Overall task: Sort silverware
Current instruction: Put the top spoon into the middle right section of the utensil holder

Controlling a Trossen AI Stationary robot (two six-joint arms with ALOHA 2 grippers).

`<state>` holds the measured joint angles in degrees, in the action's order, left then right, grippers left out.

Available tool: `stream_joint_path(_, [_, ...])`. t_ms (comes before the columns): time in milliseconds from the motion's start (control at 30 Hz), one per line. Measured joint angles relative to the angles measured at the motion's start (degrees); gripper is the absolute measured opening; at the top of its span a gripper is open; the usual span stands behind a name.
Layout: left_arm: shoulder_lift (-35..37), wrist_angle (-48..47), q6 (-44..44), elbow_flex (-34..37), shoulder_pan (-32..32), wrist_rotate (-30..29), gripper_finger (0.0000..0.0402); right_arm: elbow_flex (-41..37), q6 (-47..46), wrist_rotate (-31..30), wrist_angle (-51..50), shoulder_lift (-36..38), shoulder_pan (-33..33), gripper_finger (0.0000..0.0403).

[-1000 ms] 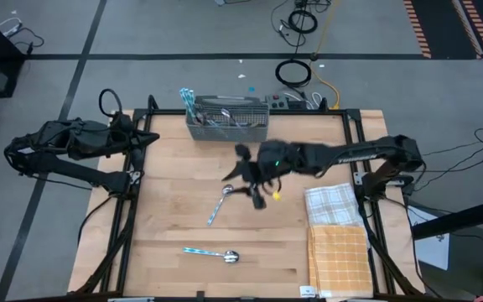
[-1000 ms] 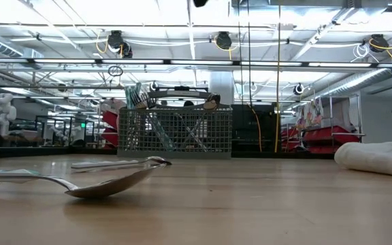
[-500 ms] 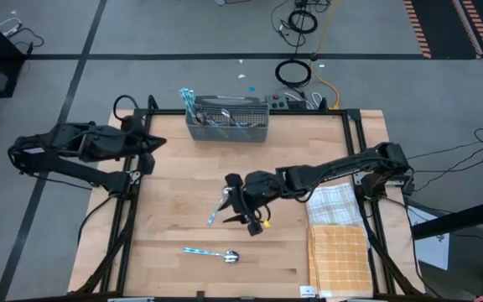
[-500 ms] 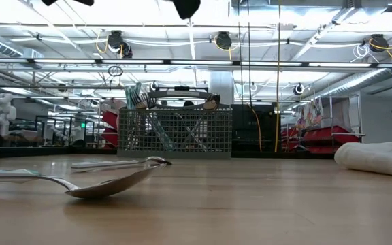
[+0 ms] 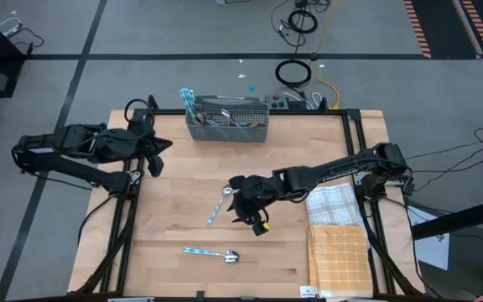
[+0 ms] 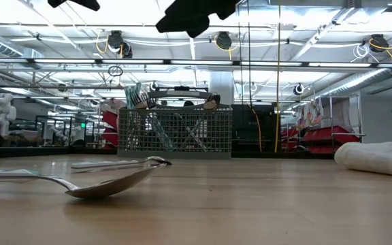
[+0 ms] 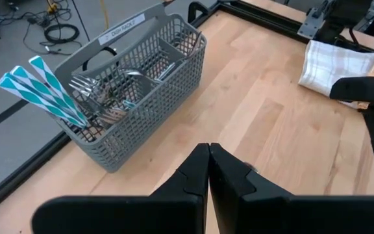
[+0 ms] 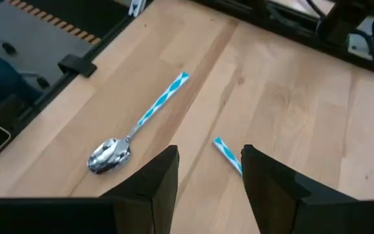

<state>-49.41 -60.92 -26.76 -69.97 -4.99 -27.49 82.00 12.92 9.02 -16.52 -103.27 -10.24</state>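
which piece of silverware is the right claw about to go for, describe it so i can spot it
Probably the one on the wooden table, mid-table, nearer the grey mesh basket than the other loose piece. It is the spoon lying diagonally under the open right claw. Unlike the second spoon, lying crosswise near the front edge, it has the claw right above it.

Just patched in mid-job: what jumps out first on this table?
The right gripper, open, hovers mid-table over a blue-handled utensil, with a blue-handled spoon lying alone nearer the front edge. At the far edge stands the grey mesh basket, already holding silverware, striped handles poking up at one end. The left gripper waits shut at the table's left side.
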Motion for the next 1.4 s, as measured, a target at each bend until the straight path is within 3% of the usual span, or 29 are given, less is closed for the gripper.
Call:
stream_joint_path(267, [0.0, -0.1, 0.1, 0.0, 0.0, 0.2, 0.0017, 0.0, 5.7, -0.9, 3.7, -5.2, 0.9, 0.0157])
stream_joint_path(467, [0.0, -0.7, 0.1, 0.0, 0.0, 0.3, 0.0017, 0.0, 7.7, -7.1, 11.4, -10.4, 3.5, 0.0157])
stream_joint_path(733, [0.1, -2.5, 0.1, 0.0, 0.0, 4.1, 0.0017, 0.0, 12.8, -7.4, 10.9, -14.0, 8.7, 0.0157])
stream_joint_path(967, [0.2, -2.9, 1.1, 0.0, 0.0, 4.8, 0.0017, 4.1, 11.1, -7.2, 10.1, -19.6, 11.2, 0.0157])
stream_joint_path(1067, [0.2, -2.9, 1.7, 0.0, 0.0, 4.8, 0.0017, 8.7, 10.2, -6.8, 6.3, -23.3, 11.4, 0.0157])
stream_joint_path(1233, [0.2, -3.2, 1.7, 0.0, 0.0, 5.0, 0.0017, 17.1, 11.6, -6.2, -11.2, -28.1, 10.9, 0.0154])
stream_joint_path(1400, [0.4, -3.3, 1.7, 0.0, 0.0, 5.1, 0.0017, 19.1, 14.9, -5.5, -26.0, -28.2, 10.2, 0.0134])
